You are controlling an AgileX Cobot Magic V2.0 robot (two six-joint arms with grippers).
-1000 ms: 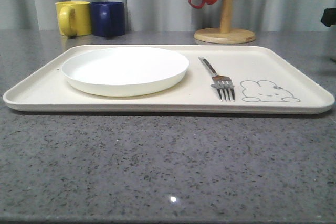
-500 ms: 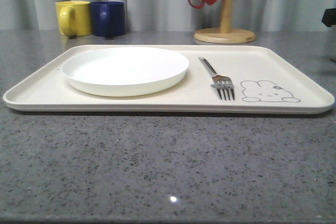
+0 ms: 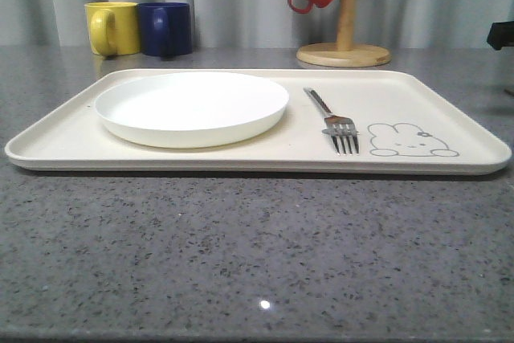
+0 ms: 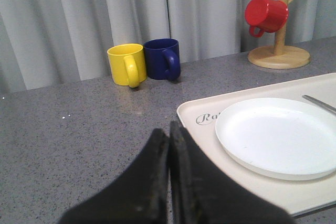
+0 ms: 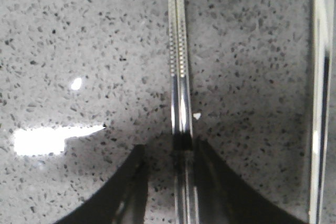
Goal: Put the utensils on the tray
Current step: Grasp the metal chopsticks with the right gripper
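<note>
The right gripper [image 5: 184, 156] straddles the paired metal sticks [image 5: 178, 61] on the counter beside the spoon handle [image 5: 319, 98], whether clamped cannot be told, while the tray [image 3: 450, 168], plate [image 3: 193, 106] and fork [image 3: 336, 124] sit unchanged, so chopsticks seem next.
</note>
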